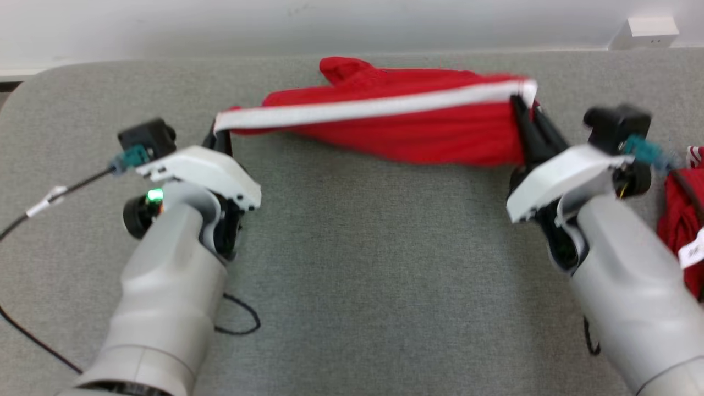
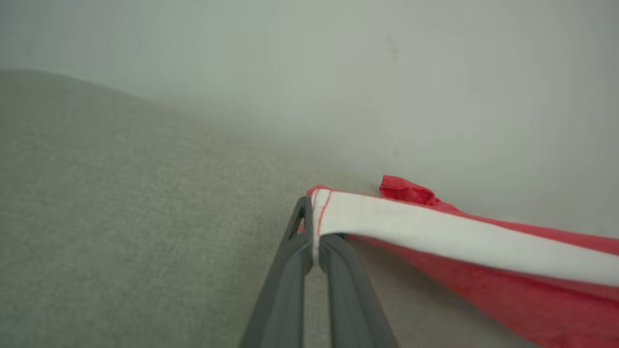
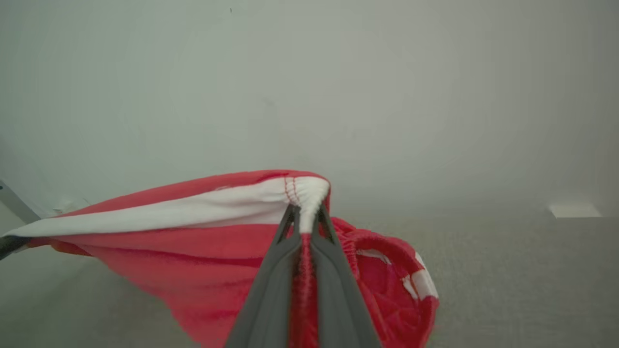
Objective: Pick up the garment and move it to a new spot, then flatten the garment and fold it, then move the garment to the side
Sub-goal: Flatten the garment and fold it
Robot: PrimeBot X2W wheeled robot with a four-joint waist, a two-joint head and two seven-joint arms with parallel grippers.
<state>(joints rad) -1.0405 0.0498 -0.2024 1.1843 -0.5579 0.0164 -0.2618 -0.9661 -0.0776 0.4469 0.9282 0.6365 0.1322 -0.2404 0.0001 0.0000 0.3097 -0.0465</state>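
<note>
Two ends of garment [image 1: 412, 132] white band [image 1: 374, 108] pinched: left gripper [image 1: 221, 131] & right gripper [image 1: 520, 107] clamped tight. Prob. soft, light, floppy; band = firmest hold.

No text can be read (the white tag [image 1: 694, 253] is blurred).

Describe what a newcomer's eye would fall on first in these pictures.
A red fabric garment with a white band hangs stretched across the middle of the grey felt table. The left gripper and right gripper each pinch one end. Another red cloth lies at the right edge.
</note>
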